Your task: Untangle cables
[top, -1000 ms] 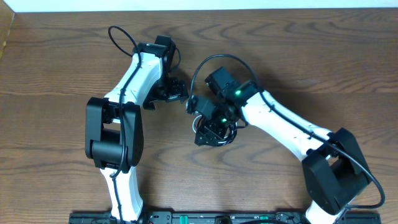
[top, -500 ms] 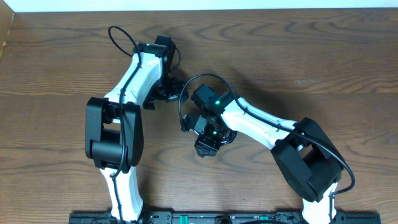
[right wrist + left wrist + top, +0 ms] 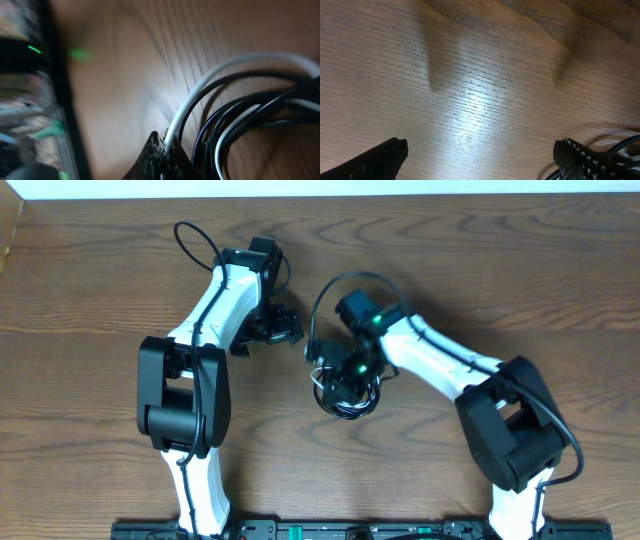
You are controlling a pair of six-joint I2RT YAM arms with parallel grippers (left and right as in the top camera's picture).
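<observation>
The cables (image 3: pixel 347 404) lie as a tangled bundle of black and white loops on the wooden table, right of centre in the overhead view. My right gripper (image 3: pixel 345 383) sits on the bundle's top edge. In the right wrist view, the right gripper (image 3: pixel 161 143) is shut on the white cable (image 3: pixel 210 82), which arcs away up to the right. Loops of the black cable (image 3: pixel 235 107) lie beside it. My left gripper (image 3: pixel 290 330) hangs up and left of the bundle. It stands open over bare wood (image 3: pixel 477 161), with a bit of the cables (image 3: pixel 620 150) just past its right finger (image 3: pixel 575 159).
The wooden table (image 3: pixel 520 270) runs out around both arms. A thick black arm wire (image 3: pixel 330 290) loops above the right wrist, and another (image 3: pixel 190 240) loops behind the left arm. The arms' base rail (image 3: pixel 320 530) runs along the near edge.
My right gripper has closed from open onto the white cable. The right arm swung left, then back right, and the bundle now shows below its fingers. The left arm has not moved.
</observation>
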